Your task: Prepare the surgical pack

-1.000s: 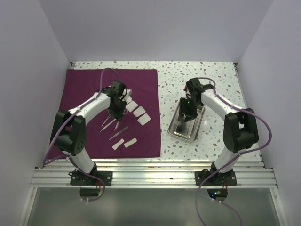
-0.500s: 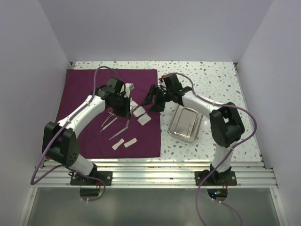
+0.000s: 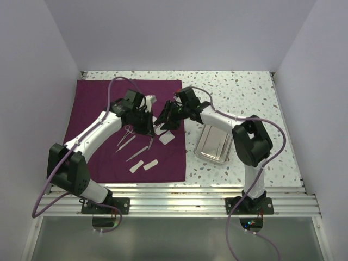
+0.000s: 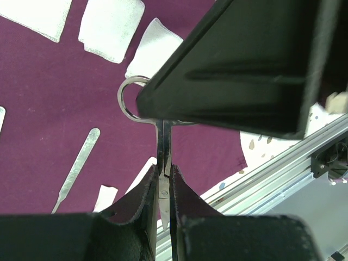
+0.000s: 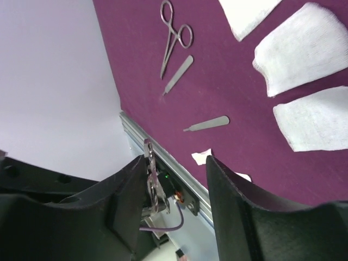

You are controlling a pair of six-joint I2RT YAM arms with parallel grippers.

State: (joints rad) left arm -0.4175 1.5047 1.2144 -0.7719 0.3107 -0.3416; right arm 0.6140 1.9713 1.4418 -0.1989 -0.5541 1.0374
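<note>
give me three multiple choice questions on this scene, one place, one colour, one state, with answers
1. Where is the steel tray relative to the cloth?
A) lying on it
B) on the speckled table, to its right
C) tucked under it

2. What colour is the cloth?
A) maroon
B) green
C) white

3. What is the left gripper doing?
A) open over a gauze pad
B) shut on the scissors
C) shut on the tray

Answers:
1 B, the tray sits on bare table off the cloth's right edge.
2 A, the cloth shows dark maroon in every view.
3 B, the left wrist view shows the scissors' shanks pinched between its fingers.
</note>
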